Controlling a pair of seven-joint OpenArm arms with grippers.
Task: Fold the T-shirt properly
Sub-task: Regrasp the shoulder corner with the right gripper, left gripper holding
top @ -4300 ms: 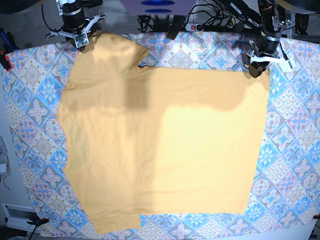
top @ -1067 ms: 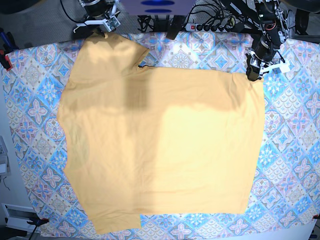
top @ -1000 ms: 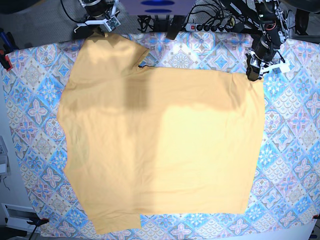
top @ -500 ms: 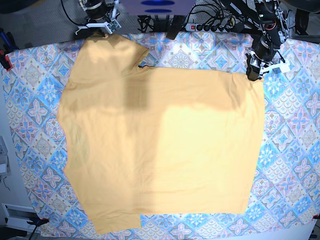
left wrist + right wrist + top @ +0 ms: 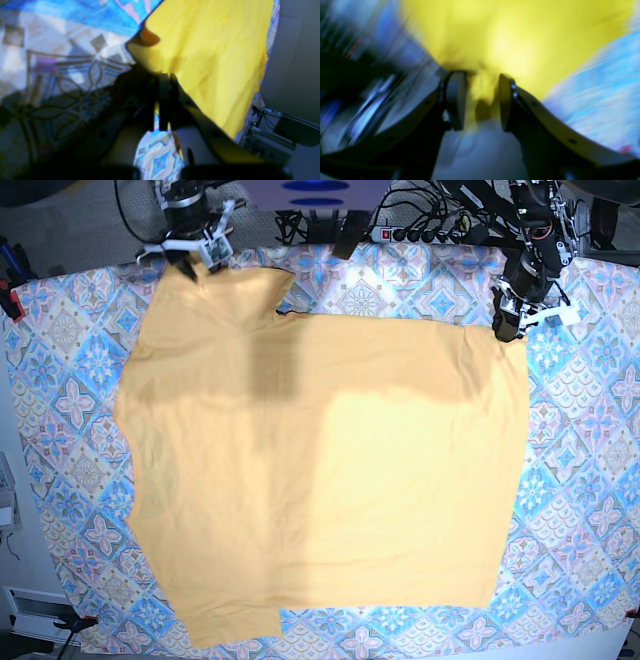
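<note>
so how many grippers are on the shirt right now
2. The left gripper is shut on the T-shirt at its far corner; the right gripper, jaws apart, straddles fabric at the other far corner.

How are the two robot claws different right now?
The left gripper is shut on the T-shirt, pinching its corner, while the right gripper has its jaws apart with shirt fabric between them. The left wrist view is fairly clear; the right one is blurred. Both are at the shirt's far edge.

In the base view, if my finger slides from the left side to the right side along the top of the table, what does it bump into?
Patterned cloth → right end effector at a shirt corner → T-shirt → left end effector at the other corner → patterned cloth again.
</note>
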